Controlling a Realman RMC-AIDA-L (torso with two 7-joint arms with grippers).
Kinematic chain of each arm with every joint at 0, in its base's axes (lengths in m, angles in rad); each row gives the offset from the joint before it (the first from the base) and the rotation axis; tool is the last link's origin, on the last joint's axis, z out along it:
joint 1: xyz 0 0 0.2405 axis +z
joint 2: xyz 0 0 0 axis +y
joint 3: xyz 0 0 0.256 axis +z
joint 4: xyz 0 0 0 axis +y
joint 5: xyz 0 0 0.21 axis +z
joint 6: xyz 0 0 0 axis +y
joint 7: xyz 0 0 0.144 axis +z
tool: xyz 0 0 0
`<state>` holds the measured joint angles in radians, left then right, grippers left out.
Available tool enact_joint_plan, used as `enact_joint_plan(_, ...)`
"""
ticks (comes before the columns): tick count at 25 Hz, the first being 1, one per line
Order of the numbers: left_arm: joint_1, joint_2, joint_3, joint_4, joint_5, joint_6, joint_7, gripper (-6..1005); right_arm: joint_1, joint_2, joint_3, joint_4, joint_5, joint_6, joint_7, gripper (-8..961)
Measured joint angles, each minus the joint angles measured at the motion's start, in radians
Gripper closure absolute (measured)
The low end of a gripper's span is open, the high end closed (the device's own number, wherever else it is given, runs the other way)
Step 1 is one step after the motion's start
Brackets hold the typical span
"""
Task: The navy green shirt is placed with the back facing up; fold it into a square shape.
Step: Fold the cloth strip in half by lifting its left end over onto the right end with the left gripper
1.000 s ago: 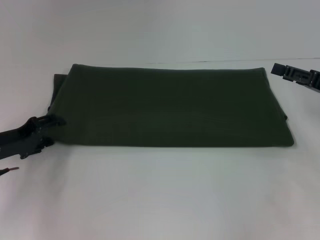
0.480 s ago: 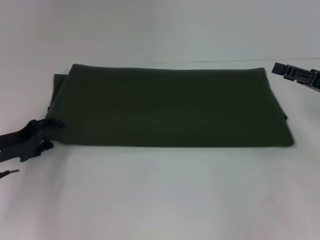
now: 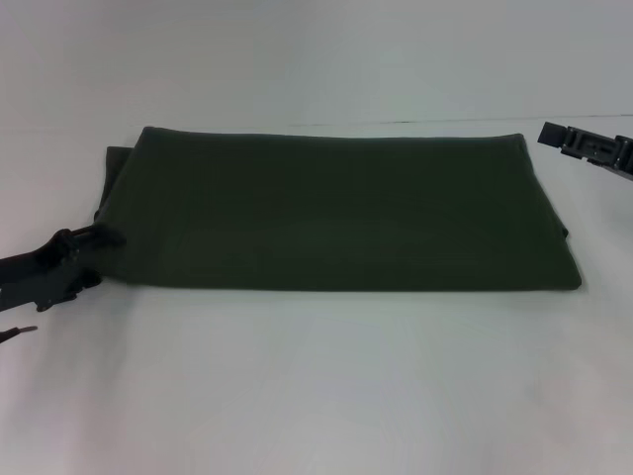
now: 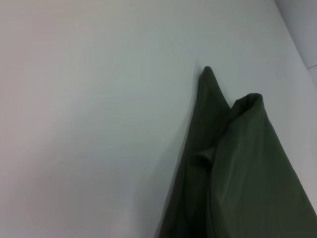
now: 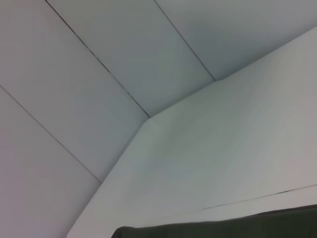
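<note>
At the navy green shirt's (image 3: 336, 208) left edge, left gripper (image 3: 99, 237) has edged back in, jaws open; right gripper (image 3: 584, 144) parked.

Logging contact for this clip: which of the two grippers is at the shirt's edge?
The left gripper, at the navy green shirt's near-left corner. The right gripper hangs apart, beyond its far-right corner.

shirt: I see the navy green shirt (image 3: 336, 208) as soft matt knit cloth, no sheen, with smooth flat panels and limp folds at its corner in my left wrist view.
table: the white table (image 3: 316, 386) looks smooth and matt to me.
left gripper: the left gripper (image 3: 94, 240) reads as matt black hard plastic or metal.
right gripper: the right gripper (image 3: 554, 136) shows the same dark matt finish, ridged.
</note>
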<state>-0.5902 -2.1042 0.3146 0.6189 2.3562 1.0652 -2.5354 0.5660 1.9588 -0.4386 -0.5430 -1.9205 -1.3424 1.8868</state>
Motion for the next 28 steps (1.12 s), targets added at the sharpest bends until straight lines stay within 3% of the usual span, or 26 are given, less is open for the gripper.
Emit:
enact_joint_plan(17,-0.057,0.017,0.028,-0.003,-0.007,-0.038,0.024,232,-0.001,0.0,0.0,0.0,0.008,-0.003,0.0,178)
enact_joint_plan(28,-0.024,0.01,0.034,0.006,-0.002,-0.023,0.026,233,0.0,0.0,0.0,0.0,0.008,0.0,0.0,178)
